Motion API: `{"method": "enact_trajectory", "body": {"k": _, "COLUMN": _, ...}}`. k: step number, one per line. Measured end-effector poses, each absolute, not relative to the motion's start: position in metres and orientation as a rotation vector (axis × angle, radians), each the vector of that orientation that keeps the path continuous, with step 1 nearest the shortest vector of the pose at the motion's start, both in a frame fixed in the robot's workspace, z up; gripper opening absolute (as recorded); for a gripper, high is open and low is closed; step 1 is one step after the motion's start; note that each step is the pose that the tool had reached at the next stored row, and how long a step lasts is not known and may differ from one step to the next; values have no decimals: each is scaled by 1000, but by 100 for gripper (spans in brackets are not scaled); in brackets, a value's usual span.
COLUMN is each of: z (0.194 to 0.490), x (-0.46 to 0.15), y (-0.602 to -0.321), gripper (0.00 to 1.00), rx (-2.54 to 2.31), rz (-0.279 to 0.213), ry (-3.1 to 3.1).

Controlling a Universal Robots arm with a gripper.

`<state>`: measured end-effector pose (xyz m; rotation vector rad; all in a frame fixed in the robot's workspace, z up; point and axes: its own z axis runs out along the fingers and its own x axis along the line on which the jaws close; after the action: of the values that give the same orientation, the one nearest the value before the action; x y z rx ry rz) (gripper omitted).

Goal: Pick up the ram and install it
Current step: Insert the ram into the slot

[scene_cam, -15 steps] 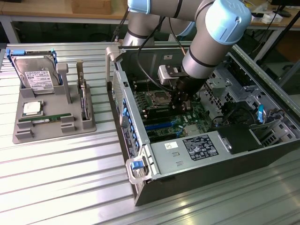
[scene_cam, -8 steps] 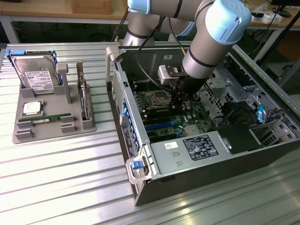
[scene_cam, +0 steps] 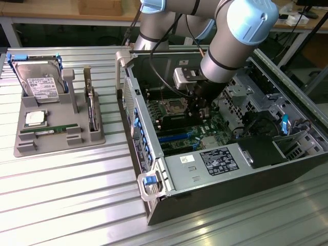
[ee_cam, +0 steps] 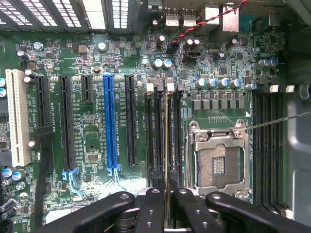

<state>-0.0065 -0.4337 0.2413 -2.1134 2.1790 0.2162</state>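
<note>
At the exterior view's left we see the gray tray (scene_cam: 56, 146) with the hard drive (scene_cam: 43, 84) — well apart from the open computer case (scene_cam: 205, 205). Inside it the gripper (scene_cam: 199, 108) pinches the ram (ee_cam: 167, 141) — edge-on over the memory slots (ee_cam: 158, 136), beside the processor socket (ee_cam: 218, 162).

On the desk (scene_cam: 61, 195), the holder (scene_cam: 31, 146) lies to the exterior view's left of the open case (scene_cam: 230, 200); the ram (ee_cam: 166, 145) stands, seemingly, over the slots (ee_cam: 158, 131) beside the socket (ee_cam: 218, 165).
</note>
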Motion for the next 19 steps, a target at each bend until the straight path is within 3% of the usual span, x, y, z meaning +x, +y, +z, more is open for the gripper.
{"method": "enact_trajectory", "body": {"k": 11, "z": 241, "x": -6, "y": -433, "gripper": 13, "rx": -2173, "rz": 215, "ry": 2130}}
{"method": "enact_trajectory", "body": {"k": 13, "z": 241, "x": -7, "y": -433, "gripper": 13, "rx": -2176, "rz": 209, "ry": 2133}}
{"method": "enact_trajectory", "body": {"k": 14, "z": 241, "x": -7, "y": -433, "gripper": 13, "rx": -2194, "rz": 173, "ry": 2152}}
{"method": "enact_trajectory", "body": {"k": 19, "z": 241, "x": -7, "y": -433, "gripper": 13, "rx": -2195, "rz": 173, "ry": 2152}}
